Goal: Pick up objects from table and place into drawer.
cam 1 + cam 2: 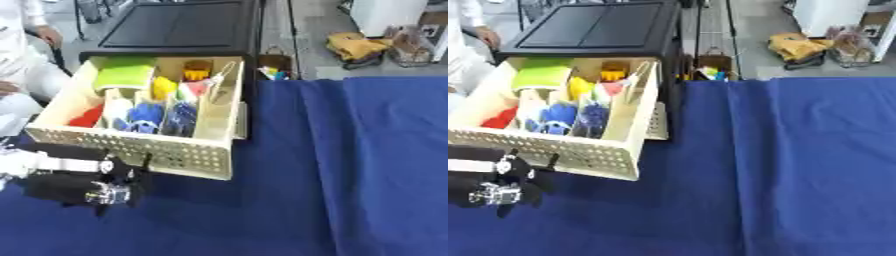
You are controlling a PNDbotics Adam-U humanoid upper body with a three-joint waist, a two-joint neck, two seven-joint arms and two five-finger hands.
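Cream perforated drawer is pulled out over the blue-clothed bench for loading; left hand is held just before it, finger state indeterminable.

Perforated cream plastic drawer, matt blue tablecloth

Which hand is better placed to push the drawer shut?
Left. The left hand sits just below the drawer, right by its perforated front, on the blue cloth. The right hand shows in neither view. Whether the left hand's fingers are curled cannot be told.
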